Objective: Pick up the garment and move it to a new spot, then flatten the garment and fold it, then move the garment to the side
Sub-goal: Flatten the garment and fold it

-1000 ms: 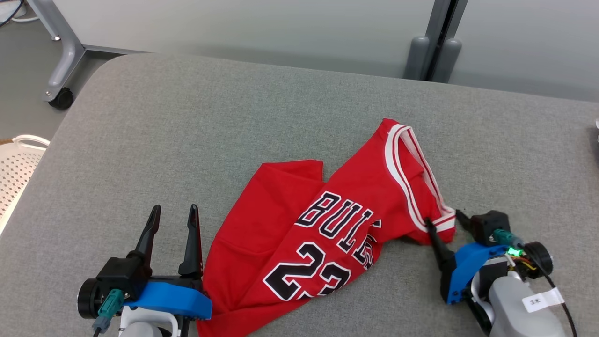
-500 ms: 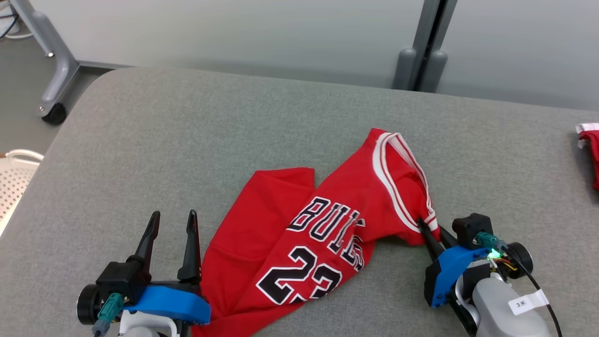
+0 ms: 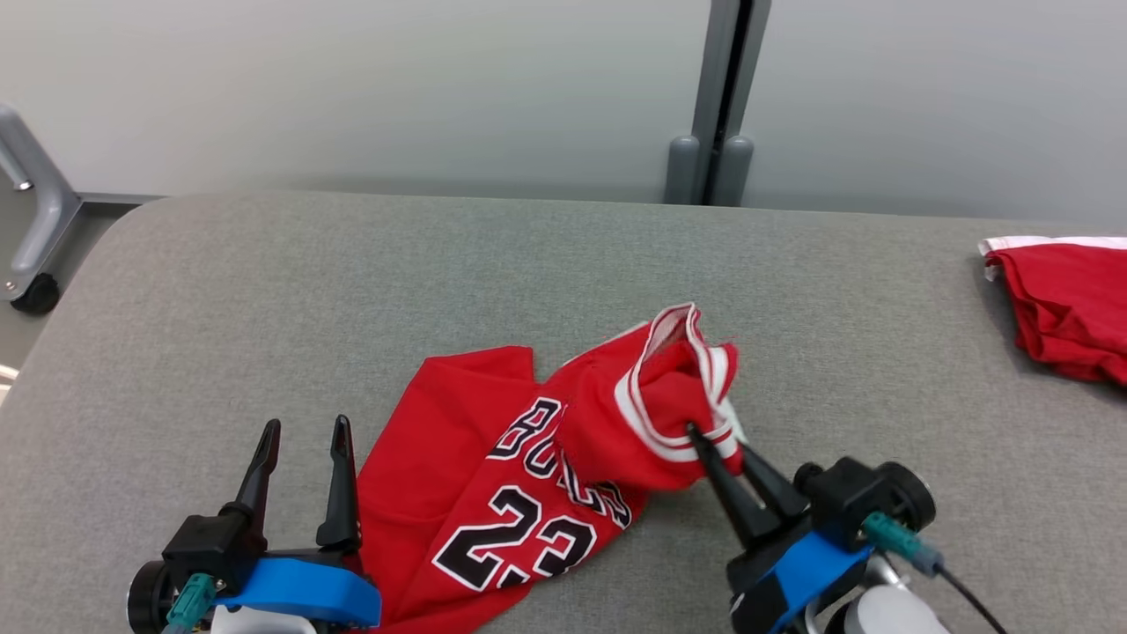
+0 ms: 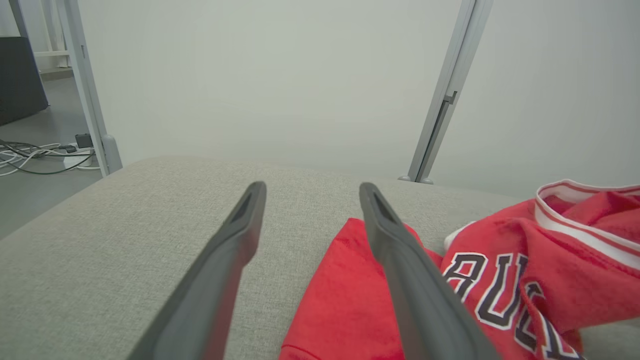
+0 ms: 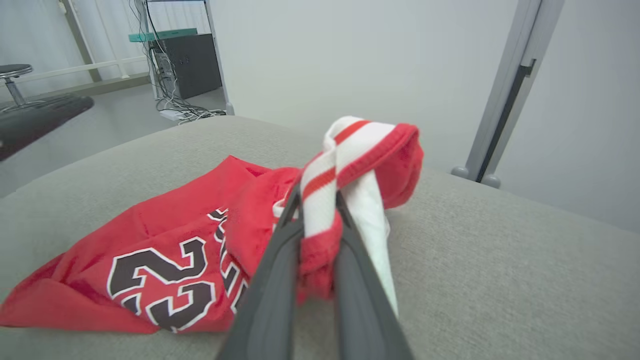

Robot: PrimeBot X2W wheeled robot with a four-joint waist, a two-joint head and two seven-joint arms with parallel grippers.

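Note:
The garment (image 3: 493,475) is a red basketball jersey with black lettering and white-striped trim, lying crumpled on the grey table (image 3: 352,282). My right gripper (image 3: 718,440) is shut on the jersey's striped armhole trim and holds that end lifted and bunched above the table. The right wrist view shows the trim (image 5: 332,185) pinched between my right gripper (image 5: 317,210) fingers, the rest of the garment (image 5: 165,260) trailing left. My left gripper (image 3: 301,430) stands open at the jersey's left edge, holding nothing. In the left wrist view the left gripper (image 4: 310,192) has the garment (image 4: 500,280) to its right.
A second red garment (image 3: 1061,299) with white trim lies at the table's far right edge. Behind the table stand a grey wall and a post (image 3: 713,97). A caster leg (image 3: 35,246) stands on the floor at the far left.
My right gripper has shut on the jersey's striped trim and pulled it up and toward the left, bunching that end. The head camera has tilted, shifting the whole picture. The left gripper stays open.

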